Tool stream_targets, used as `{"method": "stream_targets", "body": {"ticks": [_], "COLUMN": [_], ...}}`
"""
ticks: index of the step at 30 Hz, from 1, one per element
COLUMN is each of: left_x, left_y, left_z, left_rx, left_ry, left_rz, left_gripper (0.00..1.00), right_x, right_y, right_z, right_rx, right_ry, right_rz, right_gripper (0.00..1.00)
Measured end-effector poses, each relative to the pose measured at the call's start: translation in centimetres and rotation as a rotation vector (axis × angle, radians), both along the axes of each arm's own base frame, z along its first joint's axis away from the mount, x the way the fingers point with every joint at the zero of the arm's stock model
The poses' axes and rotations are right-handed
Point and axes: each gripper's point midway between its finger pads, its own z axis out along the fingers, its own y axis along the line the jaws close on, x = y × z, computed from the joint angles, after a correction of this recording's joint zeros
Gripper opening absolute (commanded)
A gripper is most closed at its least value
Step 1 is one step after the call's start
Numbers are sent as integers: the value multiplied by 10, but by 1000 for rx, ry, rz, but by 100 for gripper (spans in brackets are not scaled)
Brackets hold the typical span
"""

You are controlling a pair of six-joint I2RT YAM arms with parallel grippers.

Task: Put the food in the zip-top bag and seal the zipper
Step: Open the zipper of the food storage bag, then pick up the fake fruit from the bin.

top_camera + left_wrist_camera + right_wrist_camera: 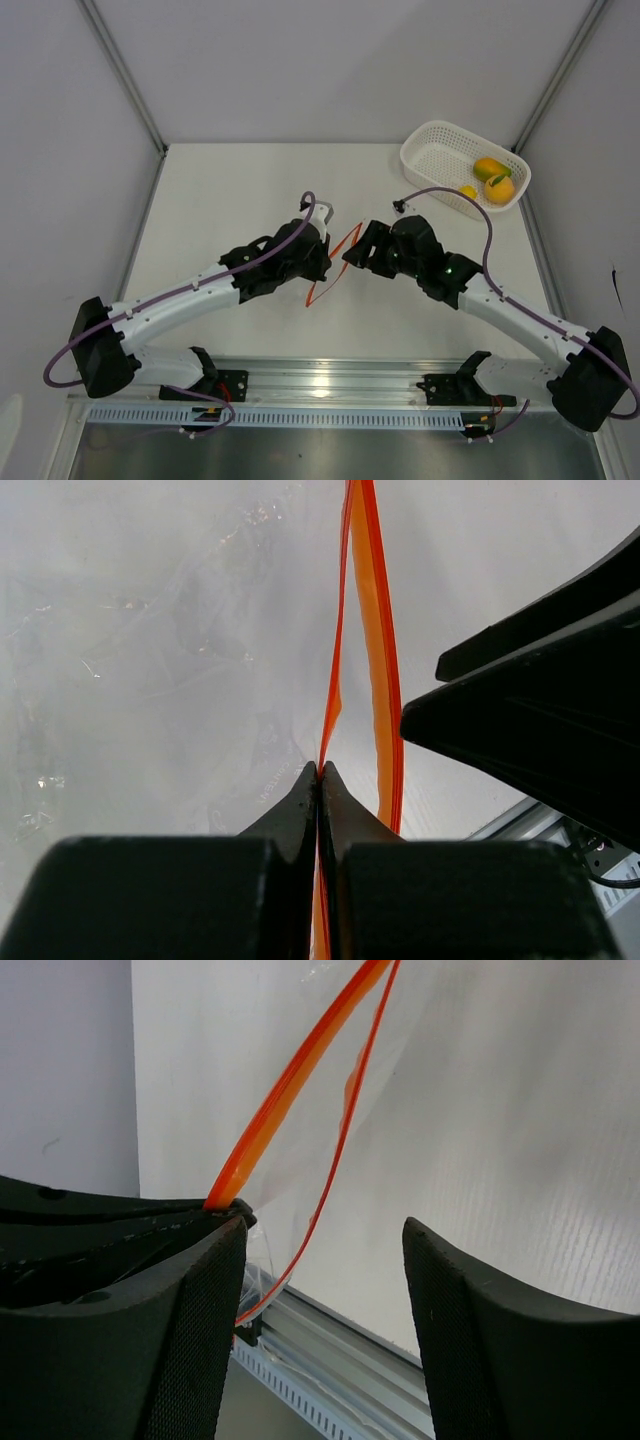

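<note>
Red-orange zipper [334, 266] as an open slanted loop in the top view, at mid-table [230, 190], between the left jaws and the right jaws. Only from above: the food [498, 187], two mango shapes and a lemon, lying in a white basket [435, 150] at the far right corner, well apart from the zipper. Barely any clear film visible from there.

From the left wrist: zip-top bag [170, 640], crinkled and clear, to the left of the strip, with the two zipper halves parted into a narrow slit. There, left jaws closed hard on the zipper, fingertips [298, 798] pressed together, strip sandwiched between.

From the right wrist: right jaws spread wide, pads [205, 1330] well apart, gripping nothing, the thinner zipper half running just beside one pad. Cannot tell whether touching.
</note>
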Motion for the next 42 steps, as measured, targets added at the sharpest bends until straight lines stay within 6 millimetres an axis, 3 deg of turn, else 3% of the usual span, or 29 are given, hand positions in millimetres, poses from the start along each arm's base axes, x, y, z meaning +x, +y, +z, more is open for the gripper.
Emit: {"method": "stream_targets", "body": {"ticks": [8,11,14,19,29,34,42], "left_x": [2,3,5,13,44,42,36], "left_y": [-3,-5,-8,-5,43,43,32], "left_z": [6,12,19,30,51,59,43], "left_rx": [-18,-30,-43,-48,-35,-73,-86], "left_ry": [-10,-17,-27,-57,-119,-126,-76], "left_rz": [-1,-1,1,37,215,201,148], "left_gripper": [0,1,1,1,1,1,1], "right_x": [6,9,10,10,16,16,15], "right_y": [8,11,11,2,-32,-31,-25], "right_z": [-26,-34,-40,-52,-75,-74,-72], "right_rx": [-31,-37,-48,-89,-189,-202,-222], "right_ry": [43,50,59,65,81,59,57], "right_rz": [6,9,9,-10,-54,-15,52], "right_gripper": [50,36,14,0,0,0,46]}}
